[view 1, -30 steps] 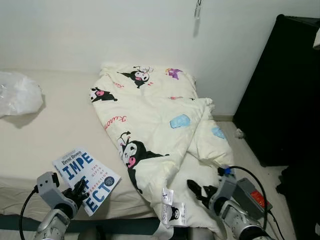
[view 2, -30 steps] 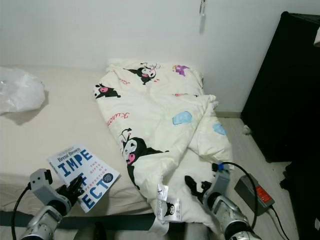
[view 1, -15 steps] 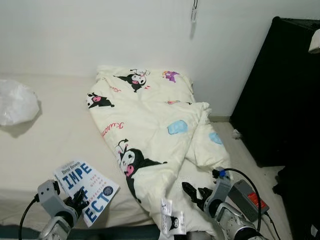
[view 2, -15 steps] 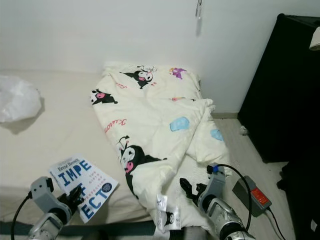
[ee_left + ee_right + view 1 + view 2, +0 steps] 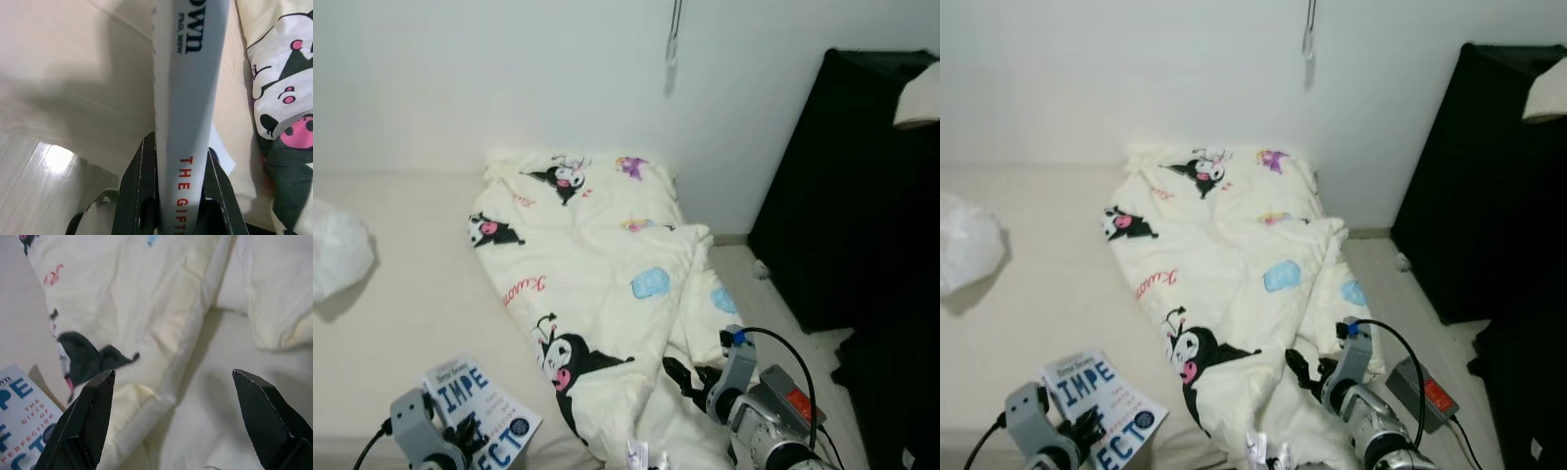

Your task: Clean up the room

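Observation:
A white book with blue title letters point(image 5: 478, 412) is held up above the near edge of the cream bed point(image 5: 401, 284), with my left gripper point(image 5: 460, 439) shut on its near end. In the left wrist view the two black fingers point(image 5: 138, 193) clamp the book's spine point(image 5: 188, 93). A cream cartoon-print duvet point(image 5: 597, 284) sprawls across the bed's right side and hangs over the edge. My right gripper point(image 5: 687, 376) stands open just above the duvet's lower folds; the right wrist view shows its fingers point(image 5: 90, 418) wide apart over the fabric point(image 5: 161, 308).
A crumpled white plastic bag point(image 5: 337, 257) lies at the bed's left. A black cabinet point(image 5: 852, 196) stands at the right. A grey power adapter with a red label point(image 5: 793, 397) and a cable lie on the light floor point(image 5: 744, 269) beside the bed.
The camera has tilted up and turned right, so the whole scene sits lower and further left. My left gripper keeps its place on the book, and my right gripper has risen higher over the duvet.

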`<state>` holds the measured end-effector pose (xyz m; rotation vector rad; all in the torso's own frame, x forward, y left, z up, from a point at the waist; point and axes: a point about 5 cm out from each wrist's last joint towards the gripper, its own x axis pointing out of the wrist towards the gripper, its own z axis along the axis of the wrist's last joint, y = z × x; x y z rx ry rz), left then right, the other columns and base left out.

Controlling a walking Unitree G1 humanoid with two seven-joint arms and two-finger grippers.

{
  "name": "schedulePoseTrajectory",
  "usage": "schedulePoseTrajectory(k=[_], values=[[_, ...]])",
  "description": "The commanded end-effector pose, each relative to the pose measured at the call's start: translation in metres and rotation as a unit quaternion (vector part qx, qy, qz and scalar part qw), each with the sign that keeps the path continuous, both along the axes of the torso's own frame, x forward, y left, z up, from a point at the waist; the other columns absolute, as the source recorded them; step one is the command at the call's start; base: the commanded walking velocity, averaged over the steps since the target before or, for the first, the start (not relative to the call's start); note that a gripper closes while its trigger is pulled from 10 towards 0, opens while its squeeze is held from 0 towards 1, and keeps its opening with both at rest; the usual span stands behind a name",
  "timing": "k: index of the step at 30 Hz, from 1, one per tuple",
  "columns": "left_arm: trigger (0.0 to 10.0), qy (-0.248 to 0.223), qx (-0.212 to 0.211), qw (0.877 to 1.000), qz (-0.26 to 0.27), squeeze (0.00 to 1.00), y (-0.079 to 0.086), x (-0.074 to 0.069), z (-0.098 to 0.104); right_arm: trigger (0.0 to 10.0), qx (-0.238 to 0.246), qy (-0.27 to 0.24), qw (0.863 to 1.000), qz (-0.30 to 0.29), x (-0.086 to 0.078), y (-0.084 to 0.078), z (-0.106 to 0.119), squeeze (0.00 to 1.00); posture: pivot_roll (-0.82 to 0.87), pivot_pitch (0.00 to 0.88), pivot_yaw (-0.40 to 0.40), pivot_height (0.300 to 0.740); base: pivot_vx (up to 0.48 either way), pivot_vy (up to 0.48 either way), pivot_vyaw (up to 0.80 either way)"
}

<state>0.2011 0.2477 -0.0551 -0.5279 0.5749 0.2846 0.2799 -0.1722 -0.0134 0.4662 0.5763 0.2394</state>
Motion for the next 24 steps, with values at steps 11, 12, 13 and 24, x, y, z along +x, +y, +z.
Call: schedulePoseTrajectory(k=[11,12,13,24], values=[[10.0,0.041,0.001,0.999,0.004,0.0,-0.004,-0.012,-0.01,10.0,-0.028,0.02,0.999,-0.013,-0.007,-0.008,-0.007,0.0,-0.02,0.0,-0.047,0.694,0.0,0.0,0.0],[10.0,0.041,0.001,0.999,0.004,0.0,-0.004,-0.012,-0.01,10.0,-0.028,0.02,0.999,-0.013,-0.007,-0.008,-0.007,0.0,-0.02,0.0,-0.047,0.694,0.0,0.0,0.0],[10.0,0.043,0.001,0.999,0.005,0.0,-0.004,-0.012,-0.01,10.0,-0.033,0.023,0.999,-0.016,-0.008,-0.009,-0.008,0.0,-0.02,0.0,-0.047,0.698,0.0,0.0,0.0],[10.0,0.094,0.001,0.996,0.003,0.0,-0.011,-0.016,-0.017,10.0,-0.1,0.075,0.991,-0.037,-0.026,-0.023,-0.024,0.0,-0.02,0.0,-0.056,0.708,-0.117,0.0,0.26]])
